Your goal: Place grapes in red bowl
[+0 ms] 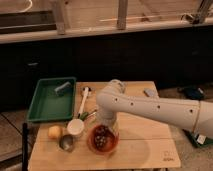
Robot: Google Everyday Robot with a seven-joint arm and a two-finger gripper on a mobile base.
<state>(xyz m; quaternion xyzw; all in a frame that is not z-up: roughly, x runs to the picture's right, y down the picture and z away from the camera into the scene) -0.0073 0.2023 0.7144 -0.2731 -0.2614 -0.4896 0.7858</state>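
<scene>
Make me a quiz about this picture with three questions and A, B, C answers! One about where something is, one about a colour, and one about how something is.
1. Where is the gripper?
A. on the floor
B. just over the red bowl
C. up by the windows

2. What colour is the tray?
A. green
B. pink
C. black

3. How is the red bowl?
A. upside down
B. empty
C. holding the grapes

Answers:
1 B, because the white arm bends down and ends right above the bowl.
2 A, because the tray at the table's left end is bright green.
3 C, because the dark berries sit inside the bowl's red rim.
</scene>
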